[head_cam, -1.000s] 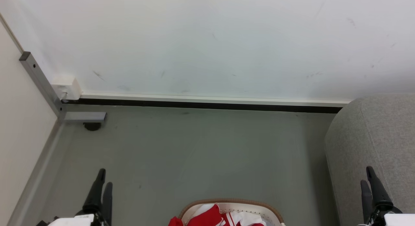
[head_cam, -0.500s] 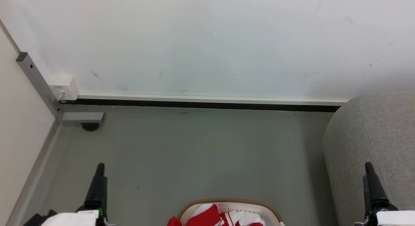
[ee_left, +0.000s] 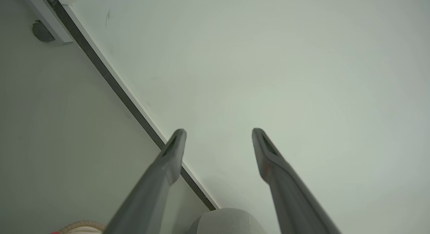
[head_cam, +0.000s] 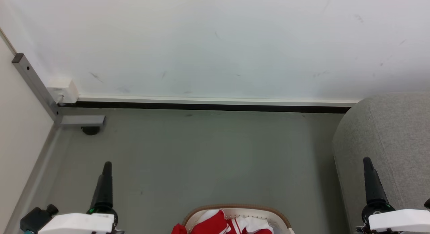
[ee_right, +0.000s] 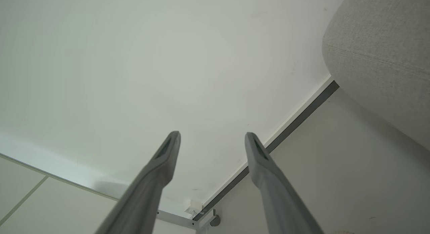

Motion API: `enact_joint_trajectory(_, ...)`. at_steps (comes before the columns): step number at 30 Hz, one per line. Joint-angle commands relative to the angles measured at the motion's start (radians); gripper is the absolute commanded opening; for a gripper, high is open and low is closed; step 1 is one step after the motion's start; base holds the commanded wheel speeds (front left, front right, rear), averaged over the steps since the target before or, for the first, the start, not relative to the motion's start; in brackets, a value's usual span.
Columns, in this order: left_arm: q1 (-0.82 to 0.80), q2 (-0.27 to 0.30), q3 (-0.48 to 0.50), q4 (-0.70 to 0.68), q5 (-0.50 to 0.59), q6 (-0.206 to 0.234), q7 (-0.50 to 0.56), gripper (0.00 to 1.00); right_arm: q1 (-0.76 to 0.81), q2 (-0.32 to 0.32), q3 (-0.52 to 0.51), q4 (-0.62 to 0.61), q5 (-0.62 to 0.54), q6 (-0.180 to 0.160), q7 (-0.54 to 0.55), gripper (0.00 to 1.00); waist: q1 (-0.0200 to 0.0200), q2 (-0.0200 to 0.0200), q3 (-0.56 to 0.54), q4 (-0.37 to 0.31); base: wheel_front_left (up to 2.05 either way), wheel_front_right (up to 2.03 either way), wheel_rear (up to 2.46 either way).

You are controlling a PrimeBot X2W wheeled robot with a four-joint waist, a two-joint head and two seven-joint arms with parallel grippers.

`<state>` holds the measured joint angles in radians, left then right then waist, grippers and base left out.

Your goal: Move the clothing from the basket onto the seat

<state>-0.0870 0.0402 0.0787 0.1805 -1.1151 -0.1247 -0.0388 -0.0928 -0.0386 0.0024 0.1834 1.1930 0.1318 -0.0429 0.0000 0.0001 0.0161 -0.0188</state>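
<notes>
Red-and-white jersey clothing (head_cam: 218, 224) lies heaped in the white perforated brown-rimmed plastic basket (head_cam: 235, 206), near centre, about midway between left gripper (ee_left: 218, 135) and right gripper (ee_right: 211, 138), both spread wide, empty, pointing far past it; the light-grey fabric couch (head_cam: 396, 143) stands right

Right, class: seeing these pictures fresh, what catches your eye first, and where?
The red-and-white jersey heaped in the white laundry basket, bottom centre of the head view, stands out. A light-grey couch lines the right edge; the open left gripper and right gripper point up from the lower corners.
</notes>
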Motion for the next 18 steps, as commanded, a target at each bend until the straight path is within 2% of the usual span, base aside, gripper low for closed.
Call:
enact_joint_trajectory(1, -0.024, 0.008, -0.002, -0.027, 0.061, 0.01, -0.017, 1.0, -0.024, -0.012, 0.011, -0.023, -0.056, -0.001, -0.013, 1.0, 0.0, -0.0001, 0.0, -0.001, 0.0, 0.0, 0.0)
enact_joint_trajectory(9, -0.014, 0.009, -0.041, -0.047, 0.268, 0.051, -0.044, 1.0, -0.025, -0.024, 0.04, -0.034, -0.232, -0.001, -0.04, 1.0, 0.0, -0.0001, 0.002, -0.005, 0.0, 0.0, 0.0)
enact_joint_trajectory(18, -0.004, 0.01, -0.073, -0.056, 0.443, 0.087, -0.073, 1.0, -0.027, -0.045, 0.085, -0.035, -0.431, -0.001, -0.068, 1.0, 0.0, -0.0001, 0.005, -0.012, 0.0, 0.0, 0.0)
